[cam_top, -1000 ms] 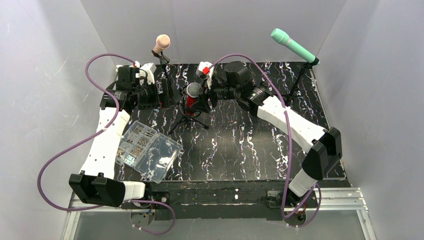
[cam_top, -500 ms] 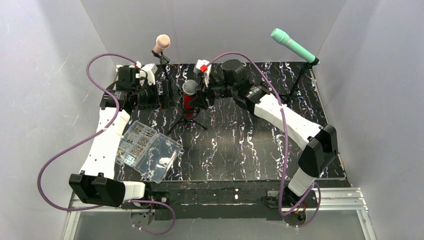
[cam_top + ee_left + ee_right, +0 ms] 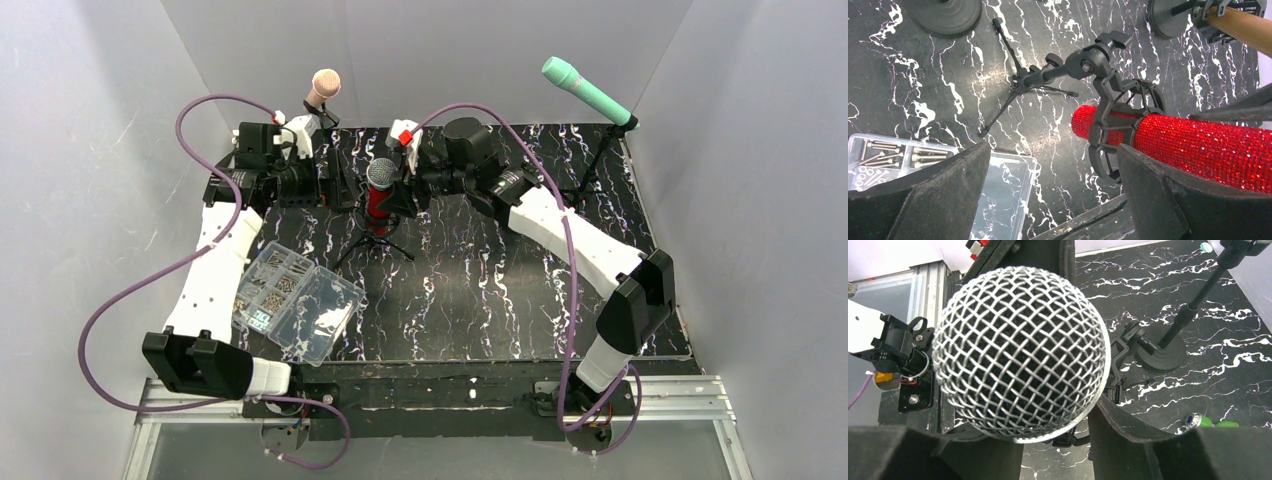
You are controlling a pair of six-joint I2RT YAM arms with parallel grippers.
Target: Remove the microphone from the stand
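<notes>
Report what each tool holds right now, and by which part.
Right tool appears clamped on the red microphone, on its glitter body just below the head. Left tool holds nothing.

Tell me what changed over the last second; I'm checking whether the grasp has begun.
The right gripper slid slightly left at the red microphone, nudging the microphone's head slightly left; a firm grip cannot be confirmed. The left gripper, open, moved a little toward the far side. The tripod stand, screw box, pink microphone and teal microphone stayed put.
</notes>
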